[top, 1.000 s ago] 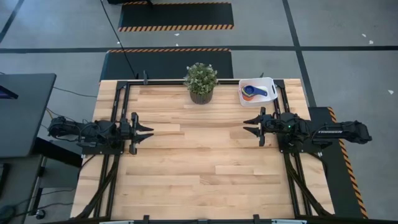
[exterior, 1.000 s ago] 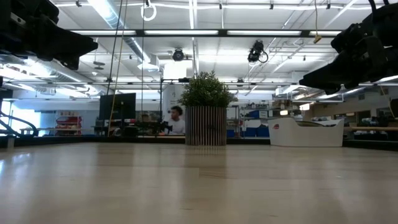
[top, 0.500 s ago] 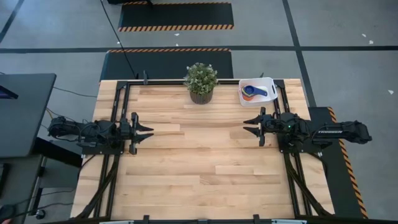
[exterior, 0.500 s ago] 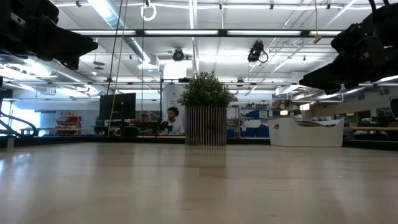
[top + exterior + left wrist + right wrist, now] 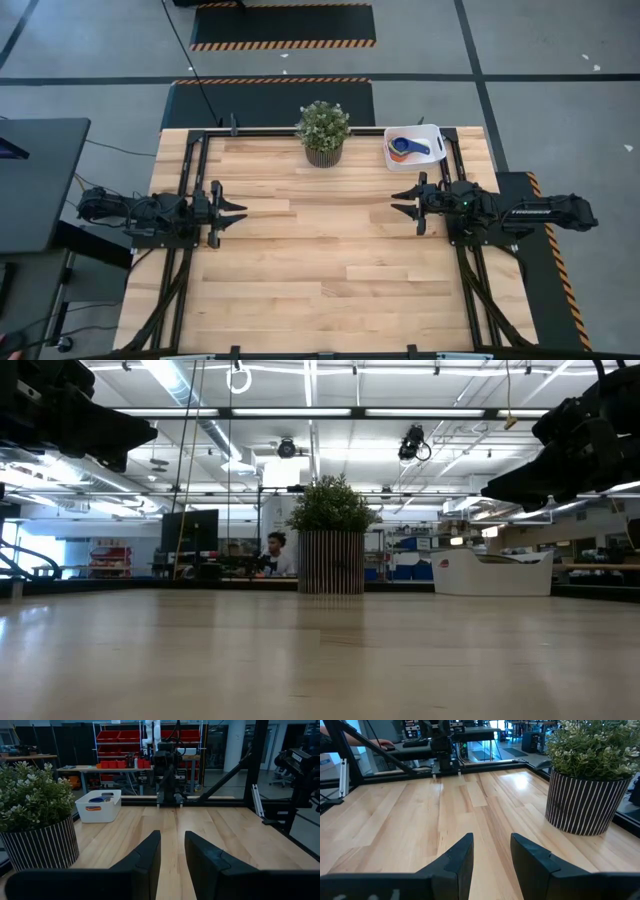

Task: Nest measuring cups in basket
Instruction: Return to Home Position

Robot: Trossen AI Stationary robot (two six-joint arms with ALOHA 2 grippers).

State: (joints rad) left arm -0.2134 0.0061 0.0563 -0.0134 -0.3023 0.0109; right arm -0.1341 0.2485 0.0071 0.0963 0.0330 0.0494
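Observation:
The white basket (image 5: pixel 413 147) stands at the table's far right corner, and it also shows in the low view (image 5: pixel 492 573) and the left wrist view (image 5: pixel 99 805). Measuring cups lie nested inside it: a blue one with its handle (image 5: pixel 413 146) over an orange one (image 5: pixel 400 157). The remaining cups are mostly hidden. My left gripper (image 5: pixel 238 213) hovers open above the table's left side, empty. My right gripper (image 5: pixel 398 201) hovers open at the right side, just near of the basket, empty too.
A potted green plant (image 5: pixel 322 131) in a striped pot stands at the far edge, mid-table, left of the basket. Bare wood (image 5: pixel 320 250) spreads between the arms. A black frame rail (image 5: pixel 300 135) edges the far side. A person (image 5: pixel 272 553) sits in the room beyond.

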